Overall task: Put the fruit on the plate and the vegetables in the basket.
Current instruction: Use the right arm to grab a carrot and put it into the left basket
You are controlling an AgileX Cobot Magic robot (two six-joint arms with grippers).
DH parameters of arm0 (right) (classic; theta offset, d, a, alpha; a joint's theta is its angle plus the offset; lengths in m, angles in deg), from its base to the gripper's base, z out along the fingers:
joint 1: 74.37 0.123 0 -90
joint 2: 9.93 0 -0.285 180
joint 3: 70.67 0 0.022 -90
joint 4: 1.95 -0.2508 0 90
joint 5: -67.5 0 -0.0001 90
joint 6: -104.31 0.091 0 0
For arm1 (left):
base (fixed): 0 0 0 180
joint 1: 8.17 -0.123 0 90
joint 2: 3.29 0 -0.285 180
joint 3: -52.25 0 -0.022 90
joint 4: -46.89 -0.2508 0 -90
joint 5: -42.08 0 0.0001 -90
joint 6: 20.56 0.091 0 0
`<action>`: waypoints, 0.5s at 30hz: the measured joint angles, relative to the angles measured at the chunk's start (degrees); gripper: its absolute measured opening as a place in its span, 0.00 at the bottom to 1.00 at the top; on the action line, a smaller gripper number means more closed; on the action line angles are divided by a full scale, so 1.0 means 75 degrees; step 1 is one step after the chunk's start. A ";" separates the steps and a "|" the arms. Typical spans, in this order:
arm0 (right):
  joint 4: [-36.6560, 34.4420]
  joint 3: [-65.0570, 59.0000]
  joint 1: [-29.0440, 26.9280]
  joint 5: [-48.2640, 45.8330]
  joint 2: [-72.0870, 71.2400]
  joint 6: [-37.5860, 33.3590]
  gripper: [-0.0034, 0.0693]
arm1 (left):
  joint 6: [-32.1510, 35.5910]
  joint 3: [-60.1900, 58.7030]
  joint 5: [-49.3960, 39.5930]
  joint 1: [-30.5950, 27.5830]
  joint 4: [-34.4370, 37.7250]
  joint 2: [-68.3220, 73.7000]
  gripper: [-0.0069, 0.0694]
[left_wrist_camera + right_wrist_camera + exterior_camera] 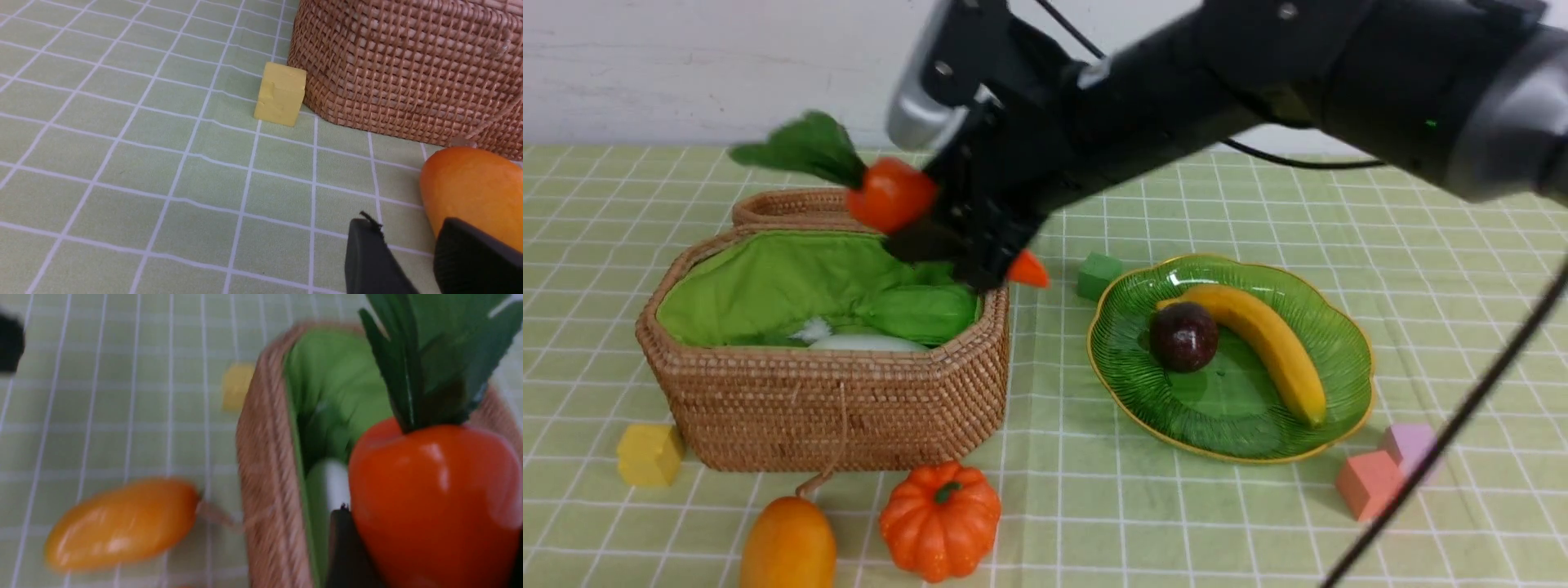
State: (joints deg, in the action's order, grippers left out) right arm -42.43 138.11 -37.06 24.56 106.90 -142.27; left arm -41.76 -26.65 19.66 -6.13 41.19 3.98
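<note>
My right gripper (968, 253) is shut on the red-orange carrot (890, 194), held tilted above the basket (833, 392), its green leaves pointing left. In the right wrist view the carrot (433, 498) fills the space between the fingers (343, 547). Inside the basket lie the white radish (866, 343) and the pale green vegetable (923, 314). On the plate (1356, 359) rest the banana (1274, 347) and the maroon fruit (1183, 336). The mango (788, 543) and the pumpkin (939, 518) lie in front of the basket. My left gripper (408, 232) is open, low beside the mango (470, 183).
The wicker lid (784, 208) lies behind the basket. A yellow cube (649, 455) stands at the basket's left front corner. A green cube (1098, 275) sits between basket and plate. Pink (1368, 483) and lilac (1409, 445) cubes lie right of the plate.
</note>
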 joint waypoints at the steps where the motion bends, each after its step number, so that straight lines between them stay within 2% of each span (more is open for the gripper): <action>1: -0.0280 0.0635 0.0102 0.0271 0.0549 -0.0032 0.57 | 0.0000 0.0000 0.0000 0.0000 0.0000 0.0000 0.40; 5: -0.0943 0.1649 0.0209 0.0831 0.1752 -0.0053 0.57 | 0.0000 0.0000 0.0000 0.0000 0.0000 0.0000 0.40; 8: -0.1101 0.1985 0.0259 0.1037 0.2465 0.0029 0.57 | 0.0000 0.0000 0.0000 0.0000 0.0000 0.0000 0.40; 12: -0.0851 0.2041 0.0325 0.1206 0.2867 0.0581 0.57 | 0.0000 0.0000 0.0000 0.0000 0.0000 0.0000 0.40; 15: -0.0192 0.2041 0.0349 0.1239 0.2949 0.1259 0.58 | 0.0000 0.0000 0.0000 0.0000 0.0000 0.0000 0.40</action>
State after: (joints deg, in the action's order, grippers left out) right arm -43.87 153.42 -34.44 33.86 129.01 -132.82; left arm -41.76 -26.65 19.66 -6.13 41.19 3.98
